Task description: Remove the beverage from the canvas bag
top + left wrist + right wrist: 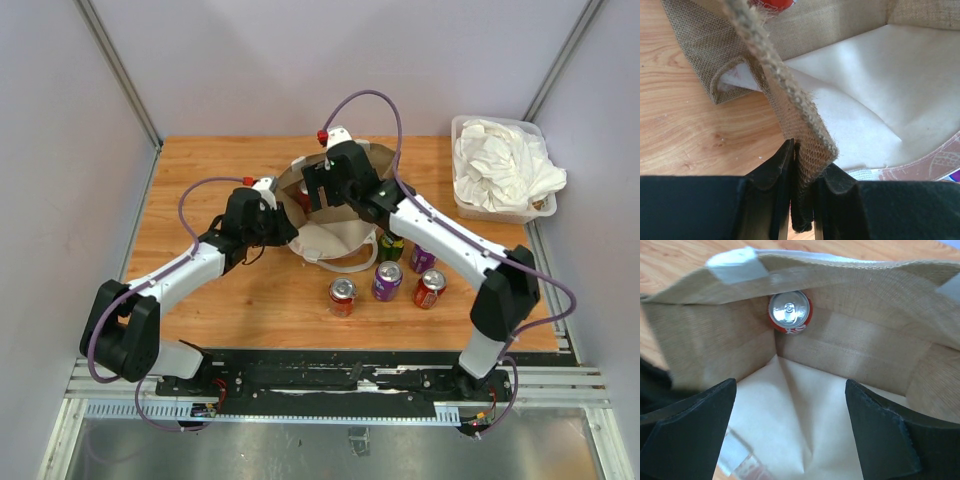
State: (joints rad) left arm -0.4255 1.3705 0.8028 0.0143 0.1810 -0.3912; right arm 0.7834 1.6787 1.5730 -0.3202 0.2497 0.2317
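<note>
The canvas bag [335,240] sits mid-table with its mouth open. Inside it, a red beverage can [790,312] with a silver top rests against the far burlap wall [865,340]; a sliver of that can [772,4] shows in the left wrist view. My left gripper [802,165] is shut on the woven rim of the bag [805,130], at the bag's left side [285,228]. My right gripper [790,385] hovers in the bag's mouth [315,190], open wide, with only the white lining [805,420] between its fingers, short of the can.
Several beverage cans stand on the table in front of the bag: a red one [342,296], a purple one [387,281], another red one [430,288]. A clear bin of white cloth [500,170] is at the back right. A white handle loop [350,262] lies beside the cans.
</note>
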